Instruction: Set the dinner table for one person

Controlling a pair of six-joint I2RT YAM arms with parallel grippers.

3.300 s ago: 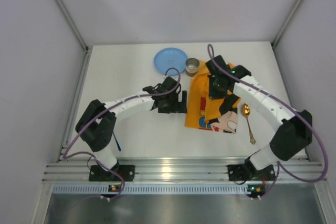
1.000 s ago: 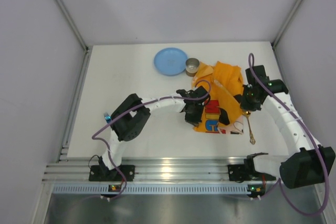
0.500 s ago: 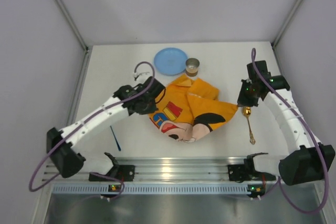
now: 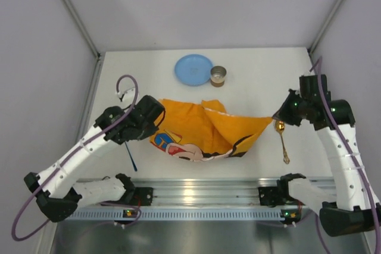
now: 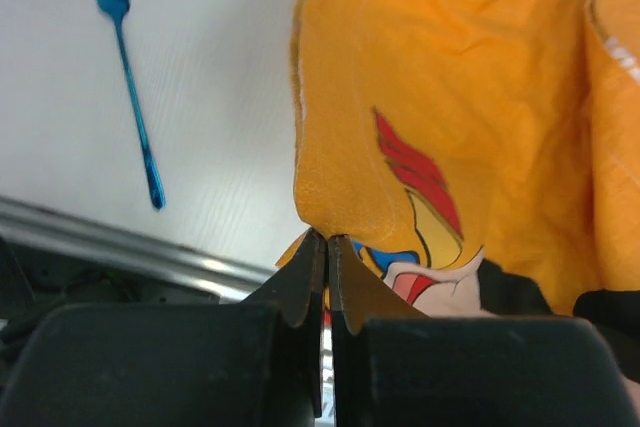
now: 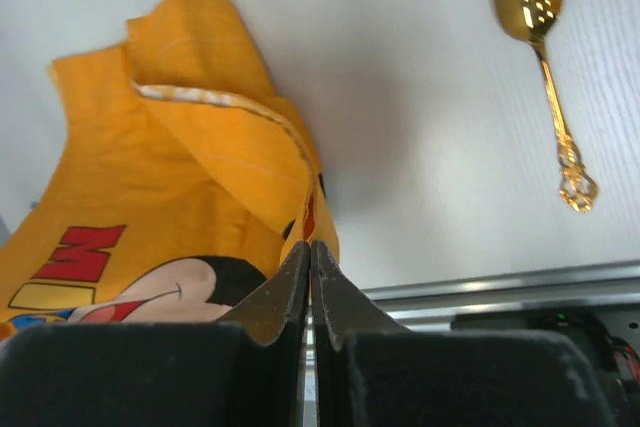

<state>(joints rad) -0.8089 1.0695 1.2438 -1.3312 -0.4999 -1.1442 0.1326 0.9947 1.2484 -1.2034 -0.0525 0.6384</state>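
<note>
The orange Mickey Mouse cloth (image 4: 202,129) hangs stretched between both grippers above the white dinner table (image 4: 137,81). My left gripper (image 4: 159,119) is shut on the cloth's left corner; in the left wrist view its tips (image 5: 326,238) pinch the orange edge (image 5: 440,97). My right gripper (image 4: 277,116) is shut on the right corner, and its tips (image 6: 309,244) clamp a fold of the cloth (image 6: 150,177). The cloth sags in the middle, with creases and the printed face toward the near edge.
A blue plate (image 4: 193,69) and a small metal cup (image 4: 218,76) stand at the back of the table. A gold spoon (image 4: 281,141) (image 6: 548,67) lies right of the cloth. Left of it lies a blue fork (image 4: 130,156) (image 5: 130,97). Metal rails run along the near edge.
Both arms have pulled apart, the left one leftward and the right one rightward. The cloth has gone from a bunched heap to a wider spread sheet.
</note>
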